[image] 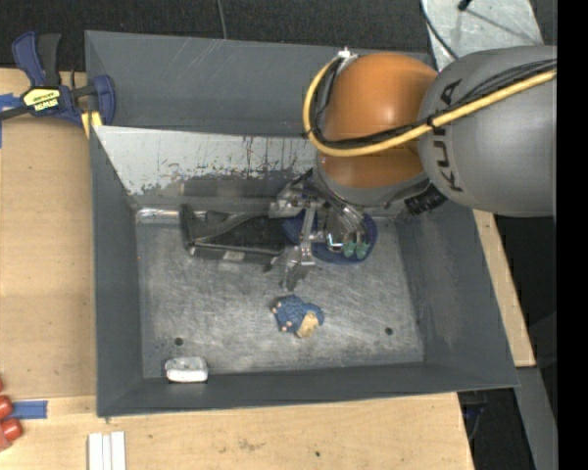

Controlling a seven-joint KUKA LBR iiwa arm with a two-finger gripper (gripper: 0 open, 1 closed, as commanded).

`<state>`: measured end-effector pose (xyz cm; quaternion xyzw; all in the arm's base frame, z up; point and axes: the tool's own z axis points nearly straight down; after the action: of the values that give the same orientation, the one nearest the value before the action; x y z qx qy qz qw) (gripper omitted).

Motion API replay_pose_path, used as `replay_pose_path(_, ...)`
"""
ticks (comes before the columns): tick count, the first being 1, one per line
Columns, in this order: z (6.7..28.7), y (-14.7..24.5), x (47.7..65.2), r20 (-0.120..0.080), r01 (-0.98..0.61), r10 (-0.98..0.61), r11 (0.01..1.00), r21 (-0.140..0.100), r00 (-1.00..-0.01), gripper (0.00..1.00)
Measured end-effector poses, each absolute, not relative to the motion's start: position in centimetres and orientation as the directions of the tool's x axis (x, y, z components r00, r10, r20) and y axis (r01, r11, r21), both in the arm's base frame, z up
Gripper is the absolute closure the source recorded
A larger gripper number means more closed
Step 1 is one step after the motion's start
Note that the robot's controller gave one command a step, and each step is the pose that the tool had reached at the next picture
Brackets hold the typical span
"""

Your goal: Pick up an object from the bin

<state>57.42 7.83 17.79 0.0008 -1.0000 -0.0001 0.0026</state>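
I see gripper (296,262) low over floor of bin (118,292), mid-bin, at right end of long black tool (225,231). Cannot tell whether it is released or clenched. Just beside it, right: round blue thing (358,248). Near, toward front wall: small blue-and-tan lump (299,316). Front-left corner, well apart: white piece (186,369).

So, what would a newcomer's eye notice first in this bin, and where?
The large orange rounded cover on the arm's wrist stands out, over the back right of the grey metal bin, with the gripper beneath it near the middle. A long black flat object lies left of the gripper, a small blue and tan lump just in front of it, and a small white piece in the front left corner.
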Motion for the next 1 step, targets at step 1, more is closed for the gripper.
replay_pose_path(1, 8.76, 7.58, 61.57, -0.004, 0.440, 0.440, 0.898, 0.003, -0.898, 0.00)
